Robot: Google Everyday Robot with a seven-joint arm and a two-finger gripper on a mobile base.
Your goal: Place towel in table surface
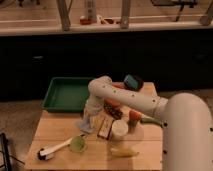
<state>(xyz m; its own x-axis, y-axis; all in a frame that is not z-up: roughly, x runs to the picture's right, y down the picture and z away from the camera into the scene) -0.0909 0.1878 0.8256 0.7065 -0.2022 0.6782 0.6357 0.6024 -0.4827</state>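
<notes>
The towel (pixel 83 125) is a small pale blue-grey cloth lying on the table surface (pixel 55 131), left of centre. My gripper (pixel 90 118) points down right over the towel's right edge, at the end of the white arm that reaches in from the right. Whether it still touches the cloth cannot be made out. Part of the towel is hidden behind the gripper.
A green tray (pixel 67 93) sits at the table's back left. In front of the towel are a green cup (pixel 77 144) and a white-handled brush (pixel 51 150). Right of it lie a snack bar (pixel 105 128), a white cup (pixel 119 130), an orange bottle (pixel 134 118) and a banana (pixel 124 151).
</notes>
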